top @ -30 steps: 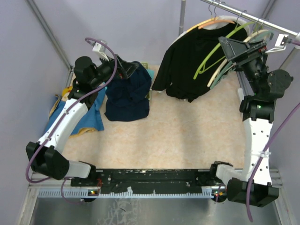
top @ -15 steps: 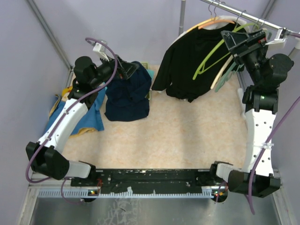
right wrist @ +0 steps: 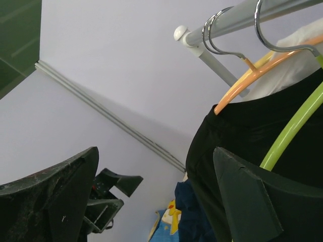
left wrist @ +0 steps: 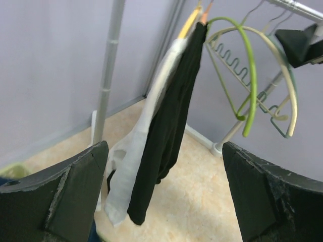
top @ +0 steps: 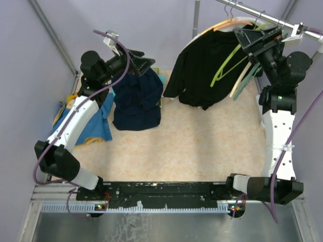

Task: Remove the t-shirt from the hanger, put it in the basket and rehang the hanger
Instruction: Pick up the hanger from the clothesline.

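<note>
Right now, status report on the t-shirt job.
Left end effector open, empty. Right end effector open, by the hangers. Black t-shirt on orange hanger. Empty green hanger alongside.

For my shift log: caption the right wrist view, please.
Open right end effector facing the black t-shirt on its orange hanger, hooked over the rail.

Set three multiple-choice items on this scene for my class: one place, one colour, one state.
1. Where is the black t-shirt?
A. Hanging from the rail
B. Folded in a drawer
C. Draped over a chair

2. What colour is the hanger carrying it?
A. Green
B. Orange
C. Blue

3. How do the right arm's jaws stand?
A. Shut on a hanger
B. Open, empty
C. Shut on the t-shirt

Key:
1 A, it hangs below the rail.
2 B, the hanger at its shoulder is orange.
3 B, the jaws stand wide apart with nothing gripped.
</note>
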You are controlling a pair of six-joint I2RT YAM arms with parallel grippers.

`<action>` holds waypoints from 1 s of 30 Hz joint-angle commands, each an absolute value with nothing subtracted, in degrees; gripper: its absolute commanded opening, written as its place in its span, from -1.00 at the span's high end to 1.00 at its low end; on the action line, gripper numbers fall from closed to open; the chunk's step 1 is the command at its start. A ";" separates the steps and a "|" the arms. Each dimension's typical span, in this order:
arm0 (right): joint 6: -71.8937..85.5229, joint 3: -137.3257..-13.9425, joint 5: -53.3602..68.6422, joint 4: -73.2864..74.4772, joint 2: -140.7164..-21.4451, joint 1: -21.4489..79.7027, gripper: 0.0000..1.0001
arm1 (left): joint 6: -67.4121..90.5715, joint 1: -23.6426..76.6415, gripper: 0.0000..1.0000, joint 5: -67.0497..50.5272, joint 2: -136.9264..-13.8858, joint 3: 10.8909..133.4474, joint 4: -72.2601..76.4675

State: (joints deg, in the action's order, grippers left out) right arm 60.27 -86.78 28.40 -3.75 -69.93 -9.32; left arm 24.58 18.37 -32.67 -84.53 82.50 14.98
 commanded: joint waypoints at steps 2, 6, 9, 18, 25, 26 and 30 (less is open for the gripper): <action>59.63 -90.15 29.77 -7.82 -70.60 -6.82 -0.89 | 24.14 20.72 -0.99 -40.41 -90.21 89.62 21.98; 57.91 -91.73 29.15 -6.75 -71.29 -4.19 -0.89 | 23.24 22.80 -0.99 -39.77 -93.25 91.89 20.92; 57.01 -91.28 28.55 -6.71 -70.69 -2.74 -0.89 | 22.06 24.02 -0.99 -37.32 -93.05 90.84 19.45; 53.41 -95.39 23.59 -1.50 -73.52 2.78 -0.87 | 14.32 30.32 -0.99 -25.10 -96.53 99.11 7.85; 53.06 -98.94 19.72 -1.16 -77.40 6.27 -0.87 | 13.11 33.23 -0.99 -22.16 -102.53 106.01 5.63; 53.42 -99.37 19.02 -1.23 -78.03 6.44 -0.87 | 12.91 33.55 -0.99 -21.79 -103.44 107.13 4.97; 54.69 -102.75 17.11 -0.71 -81.34 6.90 -0.87 | 12.73 34.72 -0.99 -20.94 -106.51 110.41 4.23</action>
State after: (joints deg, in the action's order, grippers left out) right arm 54.26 -97.65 20.75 0.19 -79.07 6.22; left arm 14.02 33.85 -23.14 -103.92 106.91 6.26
